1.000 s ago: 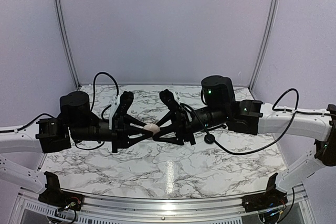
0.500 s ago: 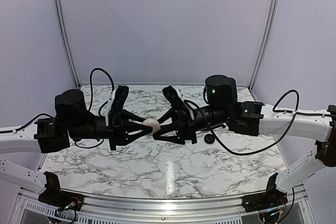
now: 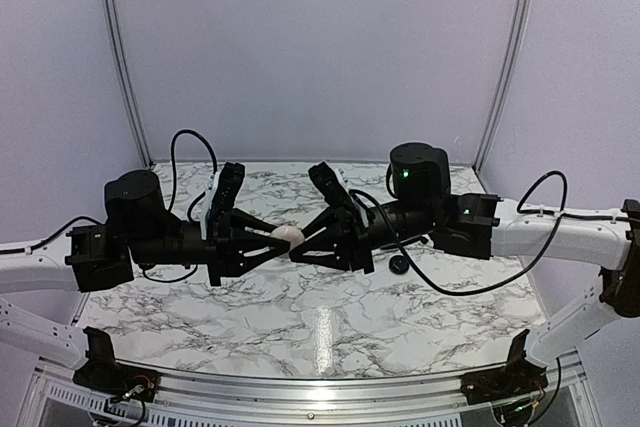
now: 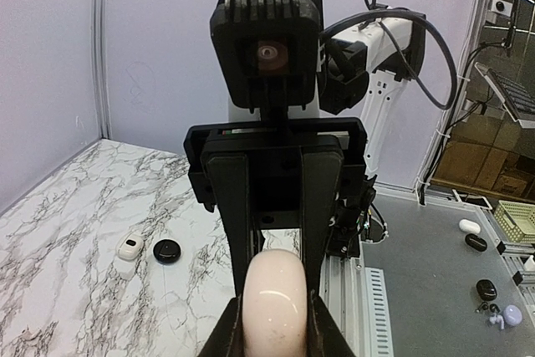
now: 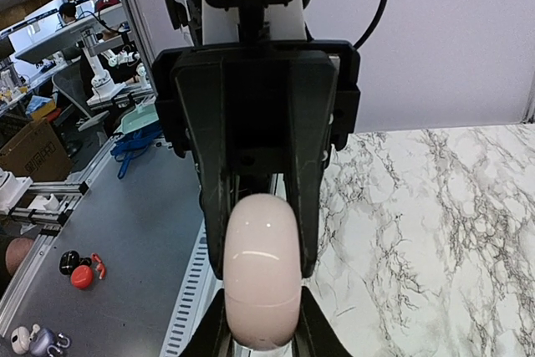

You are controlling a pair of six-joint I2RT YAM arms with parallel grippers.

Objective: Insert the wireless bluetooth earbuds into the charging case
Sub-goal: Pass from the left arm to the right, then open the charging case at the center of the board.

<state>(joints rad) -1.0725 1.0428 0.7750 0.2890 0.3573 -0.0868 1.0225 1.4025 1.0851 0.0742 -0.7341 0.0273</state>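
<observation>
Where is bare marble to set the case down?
Bare: the wide near strip of table, between its front edge and the held charging case. Crowded: the middle, where left gripper and right gripper both clamp it, and around the black puck.

A marble-patterned table [image 3: 300, 332], white with grey veins, is spread across the lower half of the top view. A black round puck [image 3: 399, 264] is laid right of centre, with a white squarish piece [image 4: 129, 247] just beside it.

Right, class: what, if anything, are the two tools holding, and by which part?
Both hold the charging case in mid-air: the left tool pinches its left end, the right tool its right end.
</observation>
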